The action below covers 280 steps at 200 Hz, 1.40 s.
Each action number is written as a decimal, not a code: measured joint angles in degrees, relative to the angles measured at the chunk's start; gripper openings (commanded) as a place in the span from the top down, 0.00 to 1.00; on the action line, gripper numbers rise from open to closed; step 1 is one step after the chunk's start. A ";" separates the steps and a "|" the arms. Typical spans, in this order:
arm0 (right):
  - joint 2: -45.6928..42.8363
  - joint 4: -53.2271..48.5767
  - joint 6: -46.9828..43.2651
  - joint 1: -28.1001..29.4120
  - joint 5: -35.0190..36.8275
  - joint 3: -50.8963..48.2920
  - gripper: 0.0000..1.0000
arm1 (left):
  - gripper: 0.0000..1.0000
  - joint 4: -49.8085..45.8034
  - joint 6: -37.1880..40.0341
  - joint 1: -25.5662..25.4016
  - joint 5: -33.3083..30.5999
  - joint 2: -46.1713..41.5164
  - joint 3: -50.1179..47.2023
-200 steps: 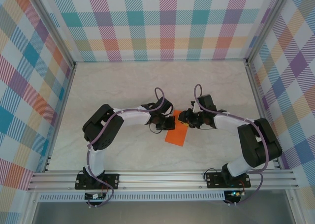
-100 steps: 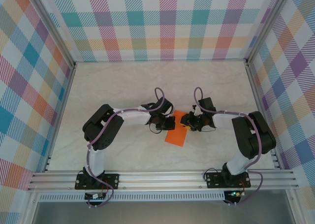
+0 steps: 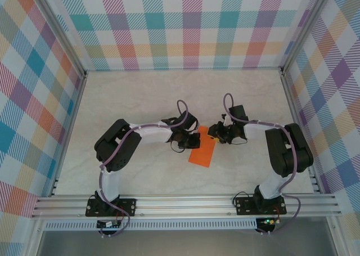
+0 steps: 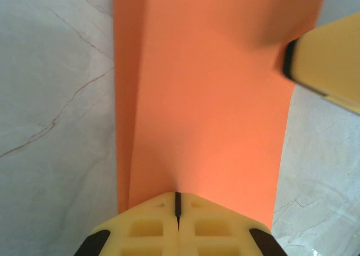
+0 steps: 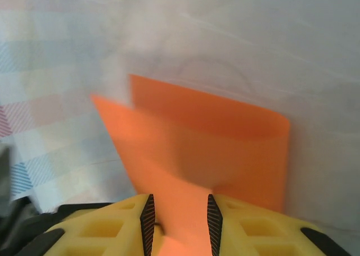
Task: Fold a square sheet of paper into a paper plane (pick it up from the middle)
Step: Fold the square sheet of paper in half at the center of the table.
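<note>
square sheet of paper (image 3: 202, 152) | bright orange, folded | slanted on table (image 3: 140, 98) centre

Top view: high above table (image 3: 140, 98), facing down. Wrist views: close, sharing square sheet of paper (image 4: 214, 98).

The table (image 3: 140, 93) has a pale, marble-look top with thin grey veins, which also show up close in both wrist views. Checked walls (image 3: 185, 25) stand along its left, far and right sides, and an aluminium rail (image 3: 185, 202) runs along its near edge. One folded orange sheet of paper (image 3: 202, 153) is near the middle of the top; whether it rests flat or is partly lifted cannot be told
</note>
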 measured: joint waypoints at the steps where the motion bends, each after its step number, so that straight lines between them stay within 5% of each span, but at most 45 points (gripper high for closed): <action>1: 0.22 0.11 0.04 -0.02 -0.02 -0.11 0.67 | 1.00 0.00 0.00 0.00 0.00 0.00 0.00; 280: 5.01 -7.15 -1.01 -3.30 0.02 11.04 0.67 | 1.00 -0.63 0.22 -0.09 -0.15 0.00 0.13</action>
